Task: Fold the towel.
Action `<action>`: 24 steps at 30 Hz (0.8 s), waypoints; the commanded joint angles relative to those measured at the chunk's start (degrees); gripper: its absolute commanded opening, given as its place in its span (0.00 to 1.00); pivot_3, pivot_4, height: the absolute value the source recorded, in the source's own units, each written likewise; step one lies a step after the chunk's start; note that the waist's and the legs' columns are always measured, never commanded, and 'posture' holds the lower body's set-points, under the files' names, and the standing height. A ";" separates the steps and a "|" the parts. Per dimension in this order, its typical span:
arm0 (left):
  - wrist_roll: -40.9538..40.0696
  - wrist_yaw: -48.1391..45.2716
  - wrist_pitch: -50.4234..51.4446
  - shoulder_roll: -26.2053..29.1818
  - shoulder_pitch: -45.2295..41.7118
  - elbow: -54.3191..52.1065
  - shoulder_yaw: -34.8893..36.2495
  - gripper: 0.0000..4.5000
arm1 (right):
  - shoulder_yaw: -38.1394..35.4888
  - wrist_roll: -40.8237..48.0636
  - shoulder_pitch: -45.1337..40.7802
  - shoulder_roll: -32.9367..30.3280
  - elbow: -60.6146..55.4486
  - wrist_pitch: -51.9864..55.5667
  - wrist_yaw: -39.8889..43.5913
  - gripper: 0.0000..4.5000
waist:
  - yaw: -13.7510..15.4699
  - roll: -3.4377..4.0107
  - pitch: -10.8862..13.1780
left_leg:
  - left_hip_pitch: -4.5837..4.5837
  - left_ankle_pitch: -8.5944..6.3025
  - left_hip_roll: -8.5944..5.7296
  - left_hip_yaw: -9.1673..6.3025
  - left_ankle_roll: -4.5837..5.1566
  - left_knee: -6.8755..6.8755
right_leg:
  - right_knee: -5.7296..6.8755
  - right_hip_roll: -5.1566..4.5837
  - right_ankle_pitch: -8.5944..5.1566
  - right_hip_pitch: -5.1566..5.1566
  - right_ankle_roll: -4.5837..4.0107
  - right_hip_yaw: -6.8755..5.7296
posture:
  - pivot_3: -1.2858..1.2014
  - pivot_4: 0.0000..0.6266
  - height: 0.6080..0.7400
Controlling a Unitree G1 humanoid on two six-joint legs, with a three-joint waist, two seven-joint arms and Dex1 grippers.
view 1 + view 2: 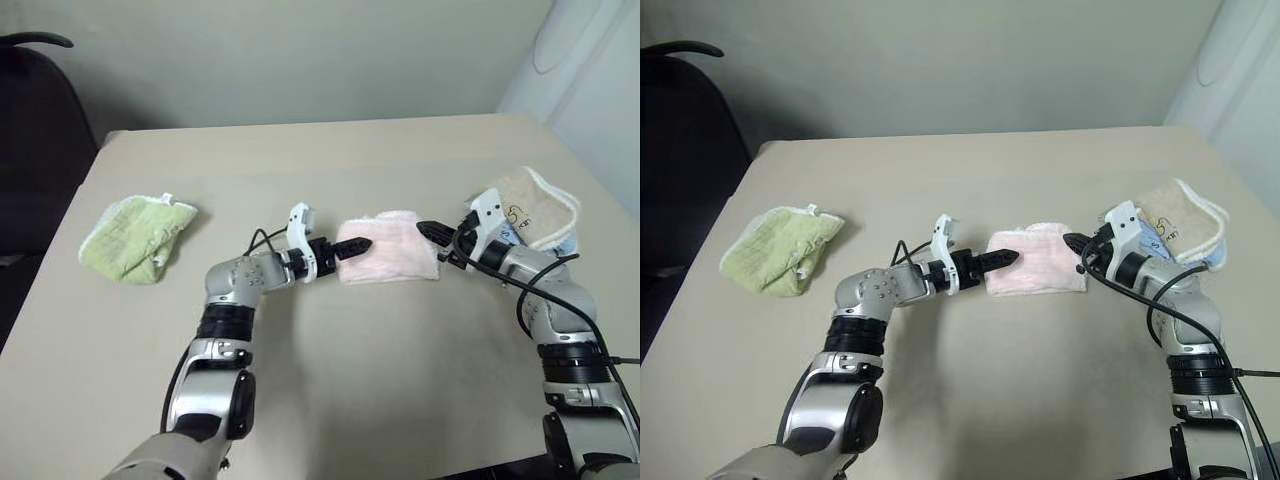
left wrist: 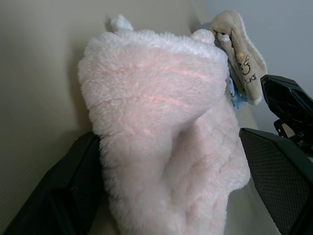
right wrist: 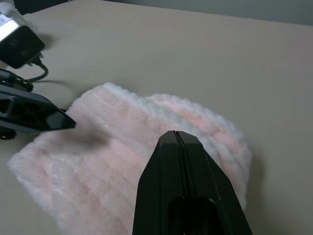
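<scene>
Here, from the head view, the folded towel (image 1: 388, 250) lies between both grippers — left gripper (image 1: 352, 247) at its near end. Left wrist: jaws wide, straddling it. Right wrist: right gripper (image 3: 177, 138) closed, empty, poised over the fold.

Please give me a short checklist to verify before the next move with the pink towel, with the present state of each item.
1. Towel folded into a compact bundle on the table: ok.
2. Left end effector open, fingers on either side of the towel's end: ok.
3. Left end effector free of the cloth: cannot tell; the towel lies between its fingers.
4. Right end effector shut, tip at the towel's other end: ok.
5. Right end effector pinching cloth: no.
6. Green towel and beige towel apart from the pink one: ok.
</scene>
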 commanded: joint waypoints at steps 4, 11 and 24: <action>2.89 -2.20 -2.16 -3.60 -3.01 5.70 -2.93 0.99 | -1.58 0.80 0.05 0.11 -2.88 -0.37 -1.11 0.00 | 0.37 0.00 0.00 | 0.00 0.12 -0.30 -0.01 0.24 0.02 | -0.05 -0.29 0.07 0.10 0.25 0.00 | 0.52 0.24 1.00; 5.81 -3.62 -2.94 -6.27 -4.48 7.66 -5.24 0.99 | -1.67 0.70 -0.66 0.73 -2.20 -0.78 -1.81 0.00 | 0.47 0.00 0.00 | -0.02 0.32 -0.95 -0.03 0.70 0.00 | -0.14 -0.90 0.12 0.23 0.73 0.00 | 0.52 0.24 1.00; 7.97 -3.36 -3.76 -7.08 -4.41 8.00 -4.77 0.20 | -2.27 0.70 -0.62 1.69 -1.74 -1.48 -3.52 0.00 | 0.47 0.00 0.01 | -0.10 0.35 -1.04 -0.02 0.80 -0.07 | -0.23 -0.97 0.15 0.19 0.85 0.03 | 0.52 0.24 1.00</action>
